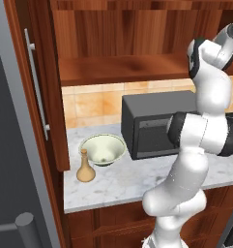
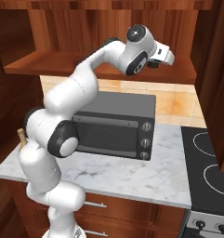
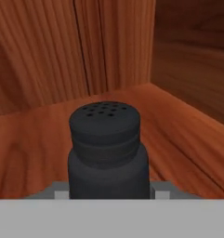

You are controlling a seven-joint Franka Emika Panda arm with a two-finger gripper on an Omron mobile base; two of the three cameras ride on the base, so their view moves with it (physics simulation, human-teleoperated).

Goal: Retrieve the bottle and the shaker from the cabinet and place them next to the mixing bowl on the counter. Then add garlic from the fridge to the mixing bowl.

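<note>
So we are partway: the bottle (image 1: 85,167) already stands on the counter (image 1: 137,179), just beside the bowl (image 1: 103,148). Our gripper (image 2: 165,55) is up inside the cabinet (image 3: 48,60), and the shaker (image 3: 107,151) stands on the shelf right in front of the hand. We cannot tell how wide the fingers are or whether they grip it. Shaker placement and the garlic remain.

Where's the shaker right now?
The dark shaker stands upright on the wooden cabinet shelf near the back corner, centred low in the hand view right at the gripper.
</note>
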